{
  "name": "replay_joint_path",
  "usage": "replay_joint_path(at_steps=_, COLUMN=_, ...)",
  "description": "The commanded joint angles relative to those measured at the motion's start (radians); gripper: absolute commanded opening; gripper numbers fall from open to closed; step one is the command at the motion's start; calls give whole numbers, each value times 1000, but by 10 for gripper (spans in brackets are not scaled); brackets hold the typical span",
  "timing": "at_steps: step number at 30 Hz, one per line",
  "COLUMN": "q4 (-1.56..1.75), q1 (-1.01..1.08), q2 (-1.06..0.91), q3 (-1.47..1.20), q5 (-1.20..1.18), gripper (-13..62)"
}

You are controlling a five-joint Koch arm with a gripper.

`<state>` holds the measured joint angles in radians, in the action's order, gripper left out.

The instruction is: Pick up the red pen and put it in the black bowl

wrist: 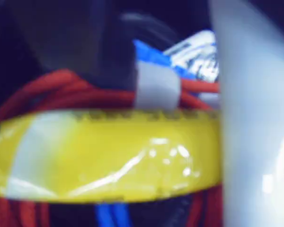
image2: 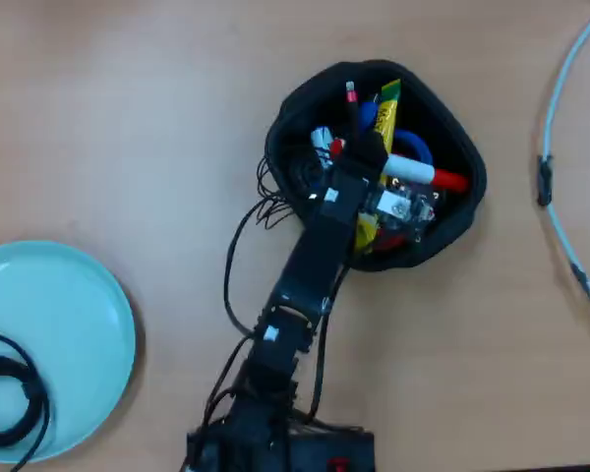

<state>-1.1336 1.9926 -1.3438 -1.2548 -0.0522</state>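
In the overhead view the black bowl point(image2: 305, 93) sits at the upper middle of the wooden table. The red pen point(image2: 413, 171), with a white barrel and a red cap pointing right, lies inside it on other items. My gripper point(image2: 367, 146) reaches down into the bowl just left of the pen's barrel. Its jaws are dark against the dark bowl, so I cannot tell how they stand or whether they touch the pen. The wrist view is blurred and very close. A pale white blur point(wrist: 255, 123) fills its right side; I cannot tell what it is.
The bowl also holds a yellow flat packet point(wrist: 109, 156) point(image2: 388, 96), a coiled red cable point(wrist: 61, 90) and blue items point(image2: 413, 147). A light blue plate point(image2: 69, 324) with a black cable point(image2: 10, 393) lies at lower left. A pale cable point(image2: 560, 147) runs along the right edge.
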Motion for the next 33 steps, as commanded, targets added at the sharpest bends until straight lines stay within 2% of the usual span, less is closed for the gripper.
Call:
replay_joint_path(at_steps=1, q4=-40, q1=9, q2=-110, q3=31, q5=-5, gripper=444)
replay_joint_path(at_steps=6, q4=-61, q1=8, q2=-207, q3=-17, q5=-3, gripper=444)
replay_joint_path(at_steps=12, q4=-57, q1=-17, q2=-408, q3=-195, q5=-2, gripper=446)
replay_joint_path(at_steps=20, q4=-23, q1=-170, q2=-624, q3=-482, q5=-11, gripper=445)
replay_joint_path(at_steps=27, q4=144, q1=-273, q2=-790, q3=-749, q5=49, gripper=444)
replay_joint_path(at_steps=33, q4=318, q1=-328, q2=-834, q3=-992, q5=54, gripper=439)
